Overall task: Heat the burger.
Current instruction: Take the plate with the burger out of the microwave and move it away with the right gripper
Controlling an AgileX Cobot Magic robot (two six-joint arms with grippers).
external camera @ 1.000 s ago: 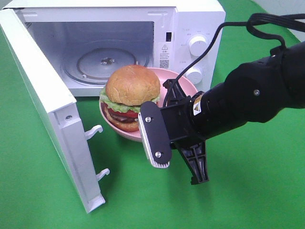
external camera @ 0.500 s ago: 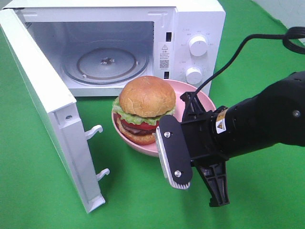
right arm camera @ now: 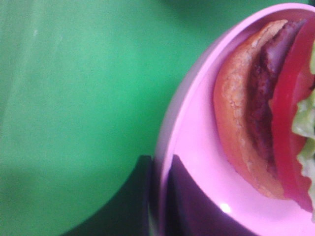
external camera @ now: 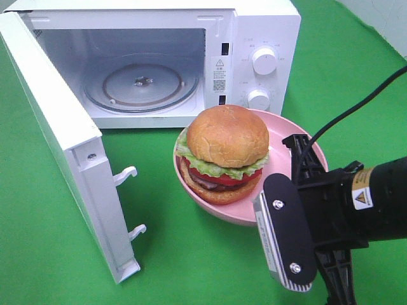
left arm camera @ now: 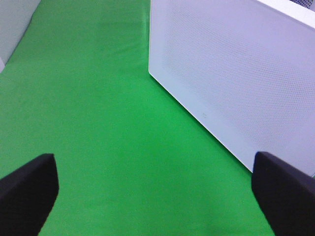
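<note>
**Most of the job done: burger out on its plate, oven standing open**

Two of my tools are in play, and only one is working. My right tool (external camera: 289,210) is clenched on the near right rim of the pink plate (external camera: 191,184), one jaw inside the rim and one outside, as the right wrist view shows. The burger (external camera: 224,154) sits on that plate, in front of the microwave (external camera: 254,25) and just right of its open mouth, below the control knobs (external camera: 263,60). My left tool (left arm camera: 157,189) is released, its jaws spread wide over bare green bench (left arm camera: 98,98) beside the outer face of the open door (left arm camera: 236,73); it holds nothing.

Done, as I judge it: the microwave door (external camera: 57,127) is swung fully open to the left and the plate is in my grip. Left to do: get plate and burger farther from the oven, to the right on the bench, and let go.

Hard to make out: whether the plate rests on the bench or hangs just above it, I cannot tell. My right arm covers the plate's near right edge in the high view. The wrist view is blurred and cuts off most of the burger, showing only its lower layers. The left arm is absent from the high view.
</note>
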